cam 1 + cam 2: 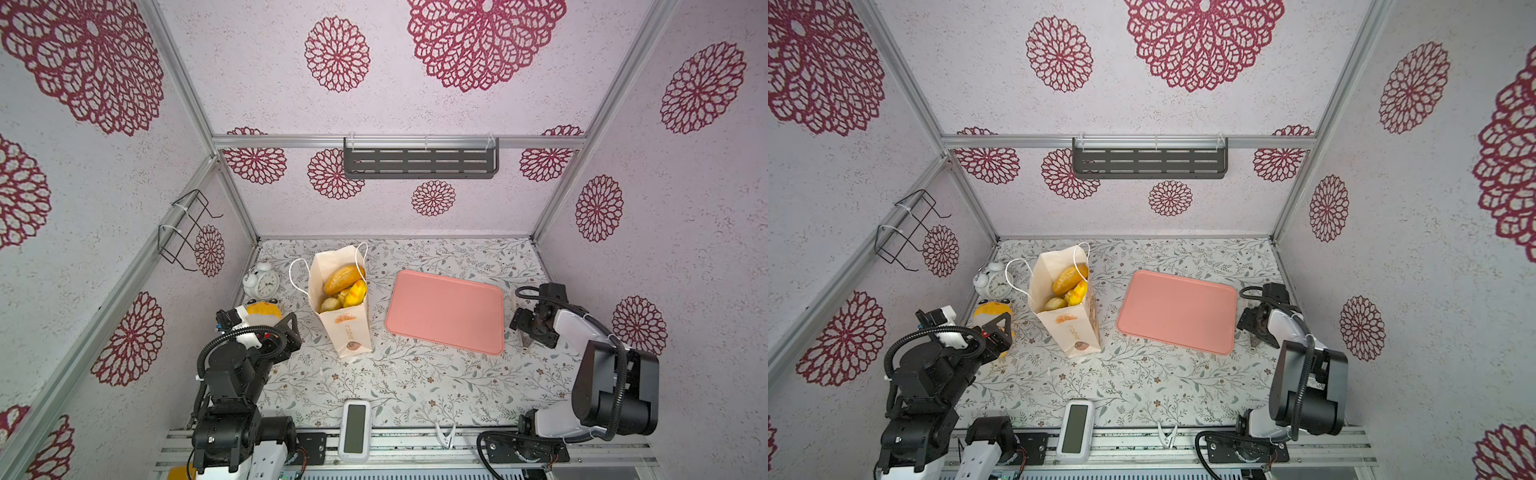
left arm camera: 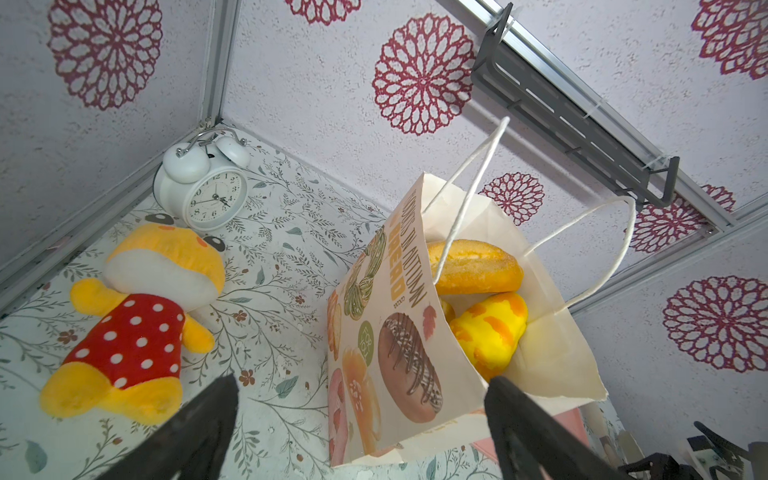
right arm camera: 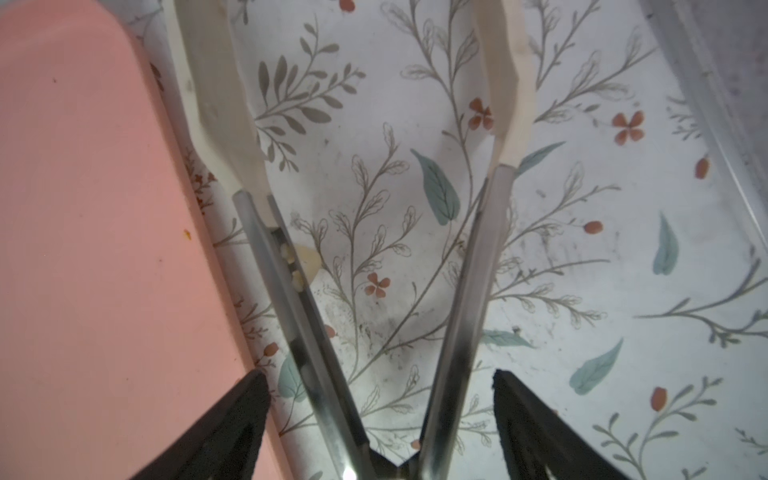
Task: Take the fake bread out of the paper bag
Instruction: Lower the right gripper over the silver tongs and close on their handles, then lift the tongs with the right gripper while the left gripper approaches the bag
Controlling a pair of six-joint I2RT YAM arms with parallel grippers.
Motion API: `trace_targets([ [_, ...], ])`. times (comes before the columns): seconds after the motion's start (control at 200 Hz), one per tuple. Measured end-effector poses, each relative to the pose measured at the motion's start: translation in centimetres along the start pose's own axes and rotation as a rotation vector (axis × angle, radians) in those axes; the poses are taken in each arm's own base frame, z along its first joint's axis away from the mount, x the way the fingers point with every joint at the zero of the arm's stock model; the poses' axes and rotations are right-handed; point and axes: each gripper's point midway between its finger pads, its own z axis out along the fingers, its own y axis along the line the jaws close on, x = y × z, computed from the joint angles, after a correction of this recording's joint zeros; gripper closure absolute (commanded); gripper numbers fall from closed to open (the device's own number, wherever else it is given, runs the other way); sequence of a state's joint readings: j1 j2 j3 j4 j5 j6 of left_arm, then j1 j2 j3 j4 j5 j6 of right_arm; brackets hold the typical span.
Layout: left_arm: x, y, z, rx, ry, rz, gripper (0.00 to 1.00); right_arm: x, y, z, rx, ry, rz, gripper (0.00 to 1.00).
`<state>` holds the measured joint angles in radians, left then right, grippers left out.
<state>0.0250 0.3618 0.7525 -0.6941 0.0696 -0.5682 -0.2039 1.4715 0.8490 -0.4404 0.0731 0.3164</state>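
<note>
Looking down, in both top views, on the paper bag [image 1: 345, 328]: tall, cream-white, upright on the floral surface [image 1: 415, 382], left of the pink tray [image 1: 446, 311] and apart from it. Carries white cord handles and orange-brown bakery prints; in the left wrist view, shows printed doughnuts and pastries down one side. Gapes open at the top.

Holds the fake bread [image 1: 344, 279] inside, with none out on the surface: a glossy golden-brown long loaf [image 2: 478, 266] slanted across the mouth, a yellow piece [image 2: 490, 332] with orange patches just below and touching it, and a few duller small rolls [image 1: 331, 304] deeper down.

Just beside the bag, on the side away from the tray, the left gripper [image 2: 361, 388], fingers [image 2: 208, 415] spread wide and gripping nothing. Near it, toward the corner, a yellow plush toy [image 2: 137, 332] in red with white dots, and a white alarm clock [image 2: 208, 191].

Low beside the tray's right edge, the right gripper [image 3: 377, 374], fingers wide, astride metal tongs [image 3: 471, 291] with cream tips. Cannot tell whether pressing on them.
</note>
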Motion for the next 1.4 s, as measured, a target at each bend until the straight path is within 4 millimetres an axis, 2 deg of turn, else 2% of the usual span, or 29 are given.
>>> trace_targets([
  [0.185, 0.0, 0.0, 0.1, -0.002, 0.003, 0.0, 0.03, -1.1, -0.1, -0.1, 0.008, -0.058, 0.003, 0.15],
  [0.831, 0.2, 0.1, 0.4, -0.009, 0.017, 0.0, 0.03, -0.6, 0.2, 1.3, -0.013, -0.058, -0.023, 0.16],
  [1.096, 0.3, 0.1, 0.4, -0.009, 0.019, 0.0, 0.03, 0.0, -0.1, 1.7, 0.0, -0.042, -0.042, 0.24],
  [1.316, 0.4, 0.2, 0.6, -0.015, 0.026, 0.0, 0.03, 0.0, -0.3, 2.1, 0.014, -0.039, -0.059, 0.24],
  [1.401, 0.4, 0.2, 0.7, -0.017, 0.03, 0.0, 0.03, 0.0, -0.3, 2.5, 0.02, -0.037, -0.06, 0.29],
])
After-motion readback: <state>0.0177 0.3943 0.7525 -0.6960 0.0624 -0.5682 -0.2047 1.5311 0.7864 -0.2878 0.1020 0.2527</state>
